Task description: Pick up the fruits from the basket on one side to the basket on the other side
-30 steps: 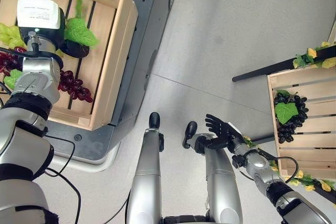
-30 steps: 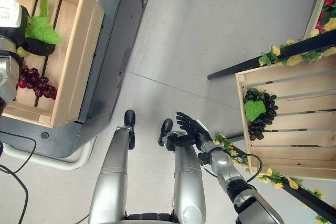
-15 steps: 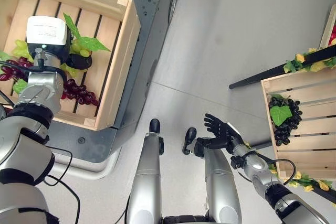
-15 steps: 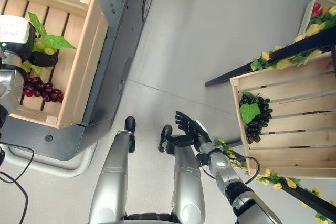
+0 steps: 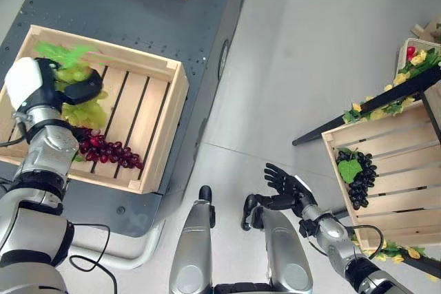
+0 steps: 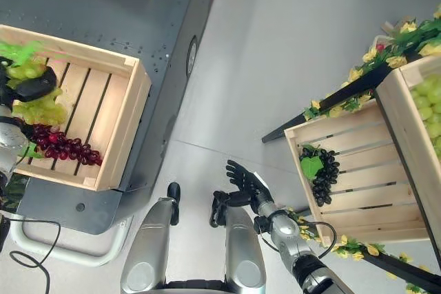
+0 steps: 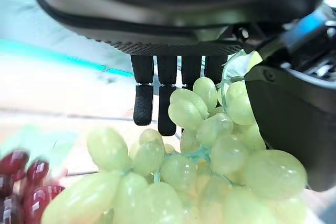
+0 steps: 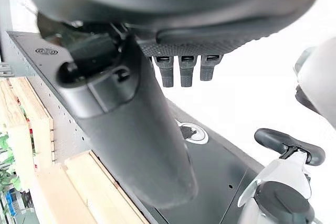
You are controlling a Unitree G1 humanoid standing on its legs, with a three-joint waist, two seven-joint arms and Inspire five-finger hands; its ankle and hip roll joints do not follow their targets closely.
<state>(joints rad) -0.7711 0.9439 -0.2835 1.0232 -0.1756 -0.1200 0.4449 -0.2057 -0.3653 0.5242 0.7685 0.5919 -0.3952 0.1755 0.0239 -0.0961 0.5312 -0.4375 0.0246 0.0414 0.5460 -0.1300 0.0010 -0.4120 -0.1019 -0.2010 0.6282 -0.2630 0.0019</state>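
1. The left hand (image 5: 65, 87) holds the green grapes (image 7: 194, 166) above the left crate (image 5: 164, 111); its thumb and curled fingers (image 7: 157, 103) pinch the bunch near the top, and the rest dangles below.
2. Red grapes (image 5: 107, 151) lie on the slats of that crate, near its front wall; the green bunch hangs over the crate's far left part, apart from the slats as far as I can judge.
3. The right hand (image 5: 286, 185) hangs low by the right crate (image 5: 406, 191) with fingers spread and nothing in it; dark grapes (image 5: 360, 177) with a green leaf already lie in that crate.
4. The step in hand looks like the lift-out; to do it well, raise the bunch straight until its lowest grapes pass the crate's rim, then swing it across.
5. The grip seems to sit on a few grapes, not the stem, so a quick swing could shake the bunch loose; move slowly and keep the pinch firm.
6. Take care that the dangling grapes do not snag the red bunch or the wall; put it down beside the dark grapes, not on the leaf.
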